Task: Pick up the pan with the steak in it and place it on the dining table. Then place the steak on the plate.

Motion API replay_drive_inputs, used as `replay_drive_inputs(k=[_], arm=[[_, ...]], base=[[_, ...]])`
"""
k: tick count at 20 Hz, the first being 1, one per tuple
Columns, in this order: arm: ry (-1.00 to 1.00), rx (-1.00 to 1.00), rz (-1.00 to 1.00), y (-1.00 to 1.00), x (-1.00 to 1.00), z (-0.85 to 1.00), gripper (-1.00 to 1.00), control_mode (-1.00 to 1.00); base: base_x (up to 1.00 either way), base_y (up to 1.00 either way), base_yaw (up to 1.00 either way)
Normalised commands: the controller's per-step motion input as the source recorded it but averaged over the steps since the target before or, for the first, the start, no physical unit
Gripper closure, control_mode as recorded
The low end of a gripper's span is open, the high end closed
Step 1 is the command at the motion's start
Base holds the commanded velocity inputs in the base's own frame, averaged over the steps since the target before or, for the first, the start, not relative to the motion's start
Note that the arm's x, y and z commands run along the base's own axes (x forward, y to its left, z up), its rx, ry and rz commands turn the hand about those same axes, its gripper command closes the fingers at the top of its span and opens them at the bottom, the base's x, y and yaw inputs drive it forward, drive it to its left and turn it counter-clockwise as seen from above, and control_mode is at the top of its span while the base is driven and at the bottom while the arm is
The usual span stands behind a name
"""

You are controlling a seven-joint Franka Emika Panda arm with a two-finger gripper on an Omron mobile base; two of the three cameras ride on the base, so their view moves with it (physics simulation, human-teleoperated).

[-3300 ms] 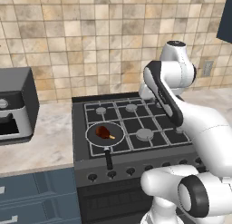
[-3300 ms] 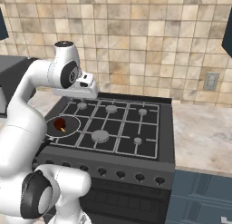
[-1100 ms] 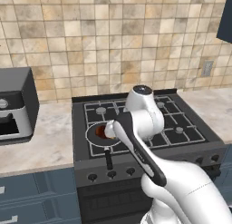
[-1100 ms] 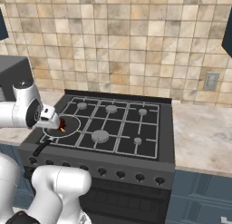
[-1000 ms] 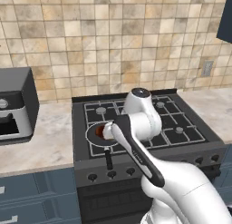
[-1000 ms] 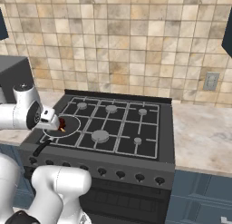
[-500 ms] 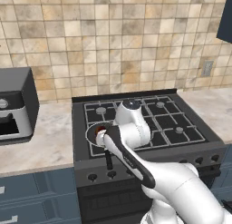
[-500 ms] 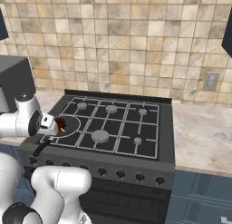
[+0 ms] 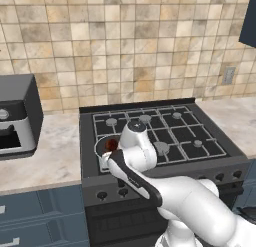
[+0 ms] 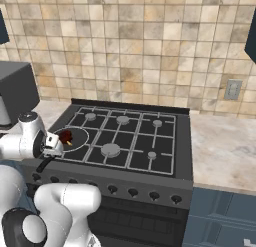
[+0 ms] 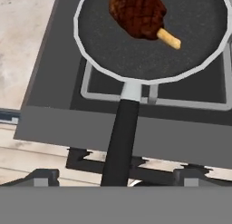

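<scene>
The pan (image 11: 149, 37) sat on the front-left burner of the stove (image 10: 150, 141), its black handle (image 11: 120, 141) pointing out over the stove's front edge. The steak (image 11: 138, 12) lay inside the pan, toward the side away from the handle — a short tan stub poking from one end.

The gripper (image 11: 115, 180) hung low at the stove's front-left corner, directly over the outer end of the handle. Its two dark fingertips (image 11: 43, 177) stood spread wide, one on either side of the handle — nothing was clamped between them. A grey toaster oven (image 9: 17, 116) stood on the counter (image 9: 55, 151) left of the stove.
</scene>
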Motion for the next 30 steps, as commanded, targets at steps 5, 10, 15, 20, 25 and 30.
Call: replay_drive_inputs(k=[5, 10, 15, 20, 25, 30], arm=[[0.00, 0.00, 0.00, 0.03, 0.00, -0.40, -1.00, -1.00], [-0.01, 0.00, 0.00, 0.02, 0.00, -0.36, -1.00, -1.00], [-0.02, 0.00, 0.00, 0.04, 0.03, -0.34, -1.00, -1.00], [-0.02, 0.00, 0.00, 0.07, 0.06, -0.21, 1.00, -1.00], [0.00, 0.00, 0.00, 0.00, 0.00, -0.01, 1.00, -1.00], [0.00, 0.00, -0.06, 0.00, 0.00, 0.25, 1.00, -1.00]], base=[[0.00, 0.00, 0.00], [0.00, 0.00, 0.00], [0.00, 0.00, 0.00], [0.00, 0.00, 0.00], [0.00, 0.00, 0.00], [0.00, 0.00, 0.00]])
